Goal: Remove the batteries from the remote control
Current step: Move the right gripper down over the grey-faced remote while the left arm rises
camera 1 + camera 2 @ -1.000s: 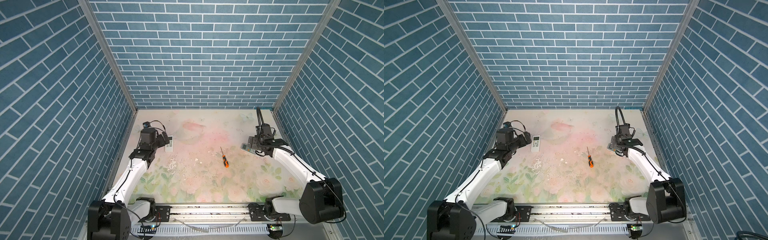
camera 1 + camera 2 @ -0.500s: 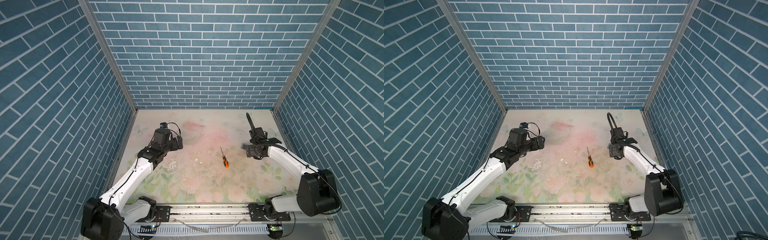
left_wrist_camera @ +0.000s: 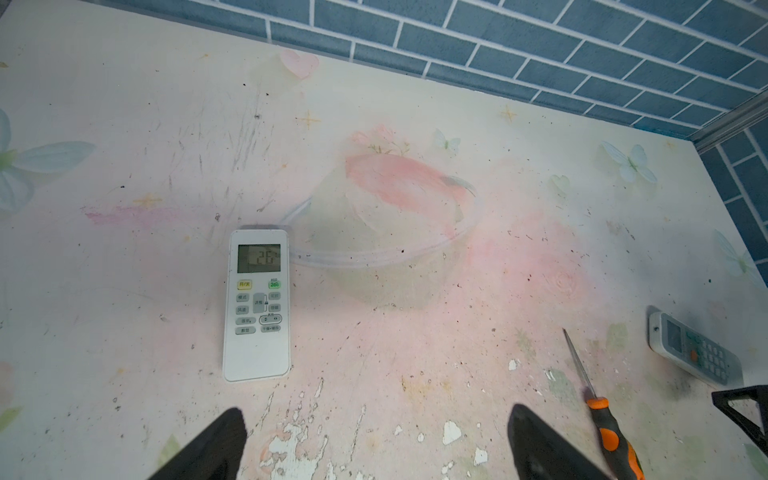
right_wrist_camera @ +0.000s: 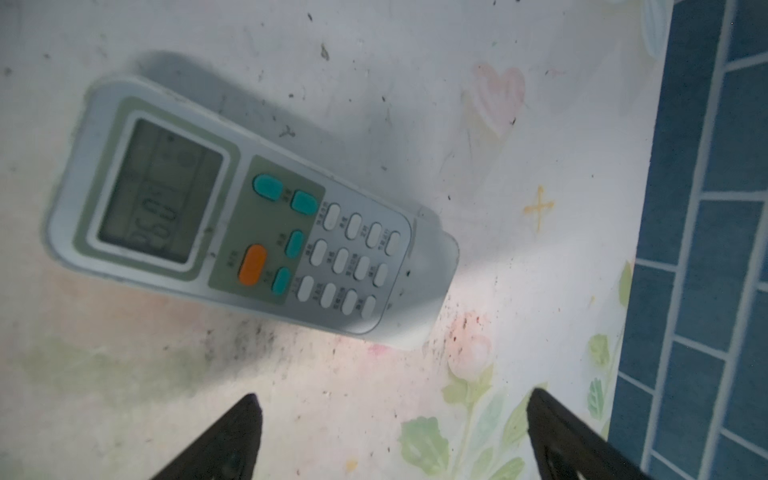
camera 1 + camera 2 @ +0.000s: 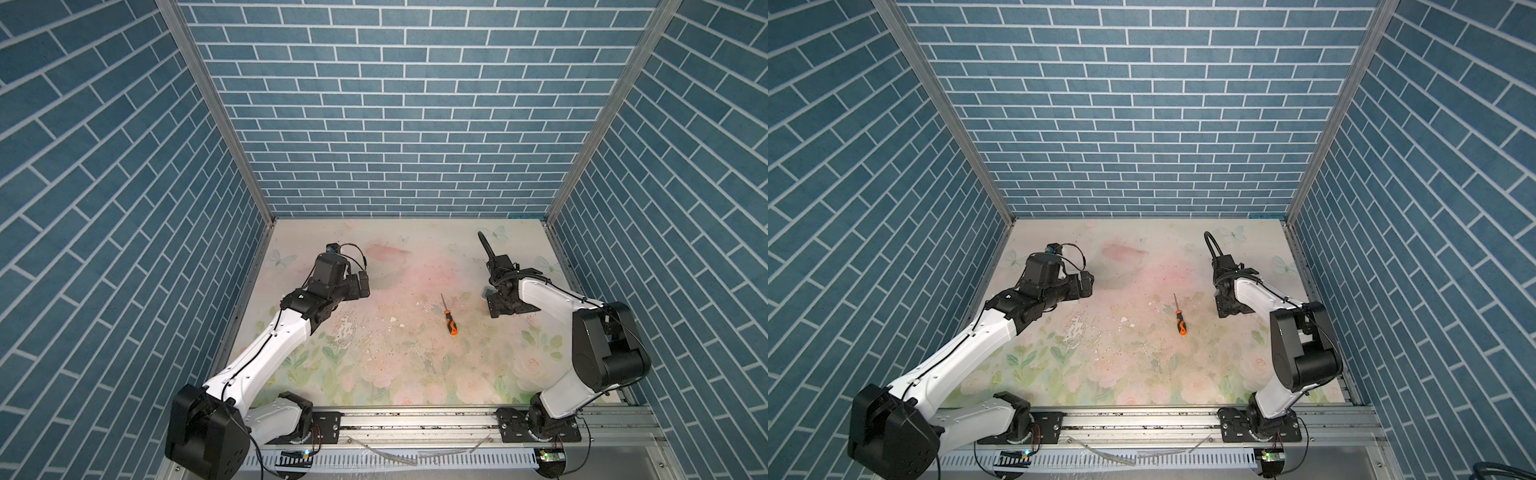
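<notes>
Blue brick-patterned walls (image 5: 399, 124) enclose a worn floral tabletop (image 5: 395, 374). The left gripper (image 3: 376, 413) hangs spread wide and empty near a white remote control (image 3: 257, 307), which lies buttons-up with its display reading 26. In both top views the arm hides this remote. The right gripper (image 4: 394, 395), also splayed and holding nothing, hovers by a grey remote control (image 4: 249, 232), face-up and blurred. The batteries are out of sight, as both remotes' backs are hidden. A faint printed shape on the tabletop lies just beside the white remote. An orange-handled screwdriver (image 5: 449, 316) lies between the arms.
</notes>
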